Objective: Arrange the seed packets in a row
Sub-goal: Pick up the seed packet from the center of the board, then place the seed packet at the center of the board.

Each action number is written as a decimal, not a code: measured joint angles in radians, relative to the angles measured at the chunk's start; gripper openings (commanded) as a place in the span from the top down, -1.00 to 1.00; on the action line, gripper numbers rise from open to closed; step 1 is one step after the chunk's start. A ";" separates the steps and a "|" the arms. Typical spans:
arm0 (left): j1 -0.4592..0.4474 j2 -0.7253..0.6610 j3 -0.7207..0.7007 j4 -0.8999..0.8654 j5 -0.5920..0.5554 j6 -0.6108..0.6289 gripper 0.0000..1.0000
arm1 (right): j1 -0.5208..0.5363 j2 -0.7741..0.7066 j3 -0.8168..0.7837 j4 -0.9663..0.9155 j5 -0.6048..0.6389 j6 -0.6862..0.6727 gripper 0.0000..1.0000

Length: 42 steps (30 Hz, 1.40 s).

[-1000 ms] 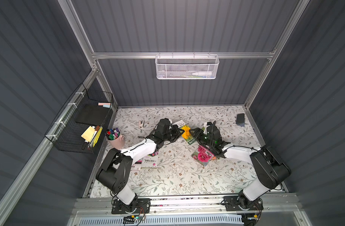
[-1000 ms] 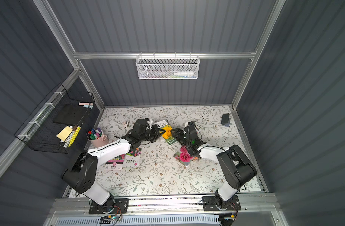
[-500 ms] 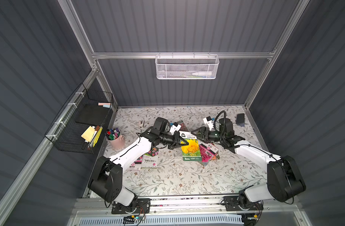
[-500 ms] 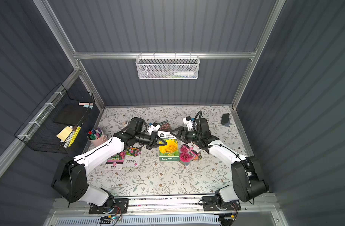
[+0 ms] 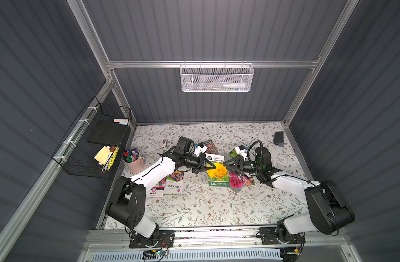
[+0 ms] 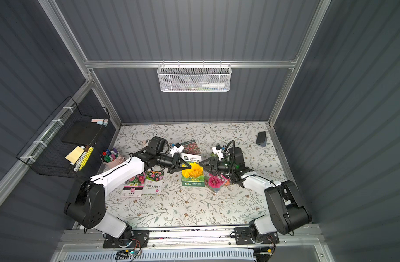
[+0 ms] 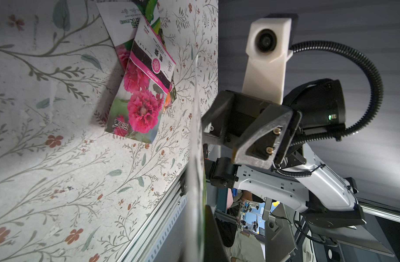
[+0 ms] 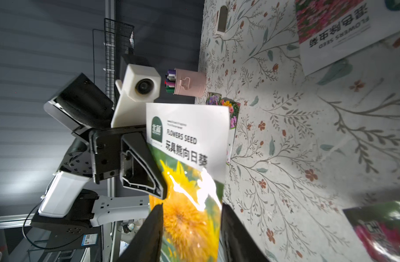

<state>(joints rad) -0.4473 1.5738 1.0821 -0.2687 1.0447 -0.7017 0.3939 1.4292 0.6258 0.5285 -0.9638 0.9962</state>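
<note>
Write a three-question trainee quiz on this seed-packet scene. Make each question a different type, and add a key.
1. True or false: the sunflower packet lies flat on the table.
2. Multiple choice: the markers stand in A) a glass jar, B) a pink cup, C) a blue mug.
3. Short answer: which gripper is shut on the sunflower packet?

Key:
1. False. It is held up off the table.
2. B.
3. The left gripper. The right gripper has its jaws apart at the packet's opposite edge.
</note>
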 measured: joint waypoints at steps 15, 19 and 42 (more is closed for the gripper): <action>0.022 0.026 -0.001 0.051 0.000 -0.043 1.00 | 0.021 0.059 0.000 0.097 -0.001 0.063 0.78; 0.024 0.026 -0.001 0.055 -0.002 -0.050 0.78 | 0.030 0.092 -0.001 0.134 -0.002 0.086 1.00; 0.096 -0.117 0.047 -0.501 -0.555 0.146 -0.99 | 0.353 0.177 0.103 -0.159 0.505 -0.037 1.00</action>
<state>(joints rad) -0.3515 1.4570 1.1294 -0.7696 0.4900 -0.5556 0.7467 1.6062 0.7292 0.3698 -0.4583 0.9592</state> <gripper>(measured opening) 0.994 0.045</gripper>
